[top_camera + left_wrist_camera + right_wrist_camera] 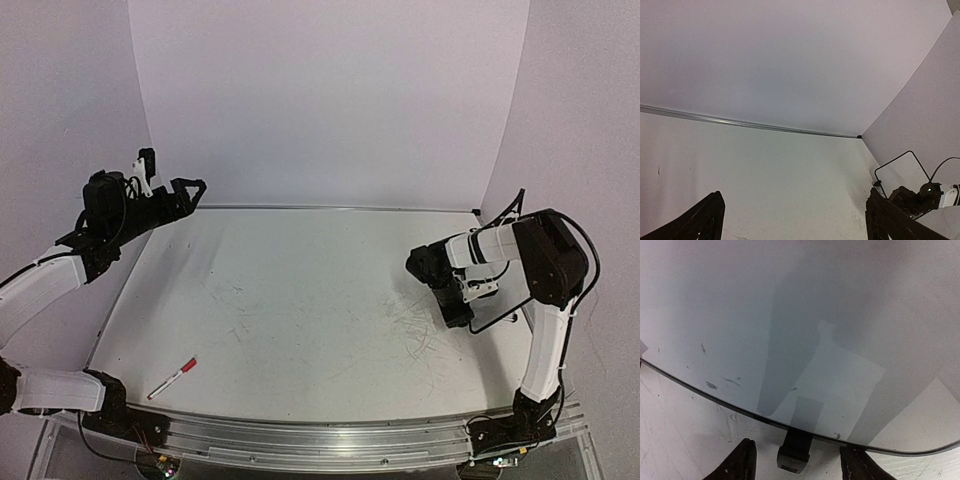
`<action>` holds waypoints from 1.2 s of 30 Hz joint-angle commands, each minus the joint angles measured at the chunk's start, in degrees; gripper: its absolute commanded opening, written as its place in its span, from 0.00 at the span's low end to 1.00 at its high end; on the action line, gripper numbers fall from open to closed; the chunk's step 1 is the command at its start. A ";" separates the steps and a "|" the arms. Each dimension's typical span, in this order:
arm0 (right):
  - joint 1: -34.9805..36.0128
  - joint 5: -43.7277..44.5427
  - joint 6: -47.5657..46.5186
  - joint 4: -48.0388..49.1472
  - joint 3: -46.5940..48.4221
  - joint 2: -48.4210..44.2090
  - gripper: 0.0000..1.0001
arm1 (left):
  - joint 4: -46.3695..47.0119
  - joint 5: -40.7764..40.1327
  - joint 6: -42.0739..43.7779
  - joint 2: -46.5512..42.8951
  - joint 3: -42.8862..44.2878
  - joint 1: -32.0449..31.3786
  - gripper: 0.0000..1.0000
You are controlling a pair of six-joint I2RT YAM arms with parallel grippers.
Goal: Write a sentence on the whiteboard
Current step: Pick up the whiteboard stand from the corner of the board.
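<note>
Setup step, I judge: right claw (797,465), half-spread, straddles a foot (794,452) of the whiteboard (790,315). Left claw (795,220) is spread wide, empty. Next likely needs the marker (172,379), seven o'clock on the desk (300,300).

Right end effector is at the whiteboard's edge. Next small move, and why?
Probably close the right end effector on the black foot of the whiteboard: its fingers flank that foot, apart from it, so nothing grips the board yet.

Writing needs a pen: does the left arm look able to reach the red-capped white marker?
Probably yes: the red-capped white marker lies alone near that arm's base, nothing over it; its open fingers hang raised at the far-left corner.
</note>
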 commanded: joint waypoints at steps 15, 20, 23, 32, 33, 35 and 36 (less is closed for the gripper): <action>-1.00 2.48 -1.50 2.15 -2.92 -3.15 0.22 | 2.16 0.00 0.40 -0.35 0.44 -0.18 0.99; -0.88 2.80 -4.40 4.03 -3.89 -3.87 0.12 | 2.15 0.05 0.29 -0.18 0.45 -0.21 0.99; -0.57 2.84 -6.71 5.21 -4.15 -3.63 0.06 | 2.16 0.03 0.30 0.07 0.51 -0.16 0.99; 4.52 5.27 -13.79 7.80 -5.03 -3.03 0.00 | 2.18 0.21 0.01 1.38 1.05 -0.18 0.99; 5.42 5.60 -15.19 8.52 -5.27 -3.07 0.00 | 2.16 0.16 -0.05 1.58 1.12 -0.20 0.99; 6.91 6.19 -18.42 10.61 -5.96 -3.34 0.00 | 2.20 0.16 -0.17 2.04 1.23 -0.20 0.99; 7.71 6.37 -20.19 11.66 -6.34 -3.52 0.00 | 2.26 0.19 -0.23 2.29 1.30 -0.16 0.99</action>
